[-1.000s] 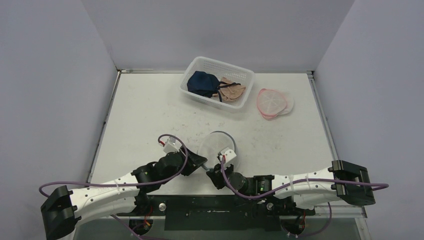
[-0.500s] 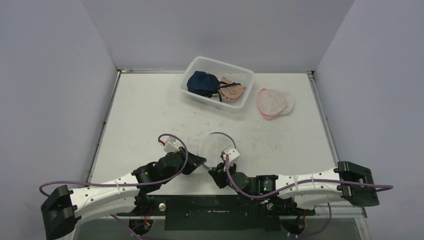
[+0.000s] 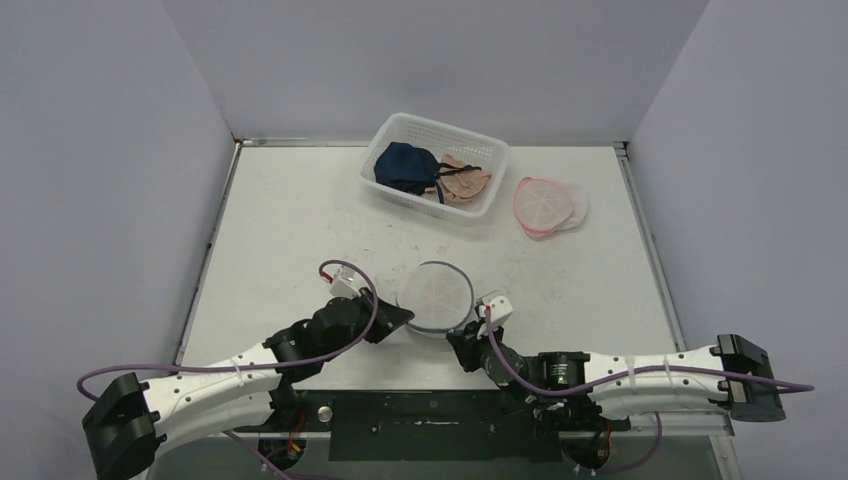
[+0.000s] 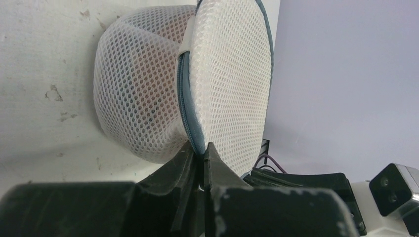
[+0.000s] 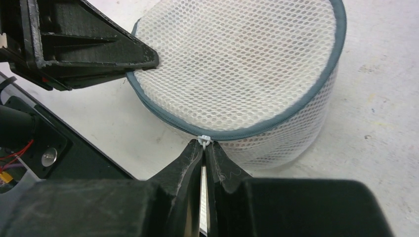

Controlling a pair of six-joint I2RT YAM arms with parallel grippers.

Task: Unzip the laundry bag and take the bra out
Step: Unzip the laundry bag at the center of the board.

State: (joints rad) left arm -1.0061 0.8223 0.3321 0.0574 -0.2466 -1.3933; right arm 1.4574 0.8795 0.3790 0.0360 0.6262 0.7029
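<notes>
At the near edge of the white table (image 3: 300, 220), between the two arms, stands the round white mesh laundry bag (image 3: 436, 297), a drum shape with a grey zip band (image 5: 276, 121) around its upper rim. The left gripper (image 4: 201, 148) has its jaws pressed together on that band at the bag's left side. The right gripper (image 5: 204, 145) is pinched tight on the white zip pull (image 5: 204, 140) at the near right of the rim. Through the mesh, the left wrist view shows only a dim reddish-brown tint; the contents cannot be identified from it. Toward the far edge, centre-right, a white perforated plastic basket (image 3: 400, 130) holds a dark blue garment (image 3: 403, 165) and beige bra cups (image 3: 465, 183). Beside it, toward the far right corner, a flat pink-rimmed mesh pouch (image 3: 545, 205) lies on the table. Compared with one second ago, the left gripper has gone from half open to closed. The right gripper has travelled rightward along the bag's near rim, with its arm stretched further right. The bag's top is still covered by its mesh lid.
</notes>
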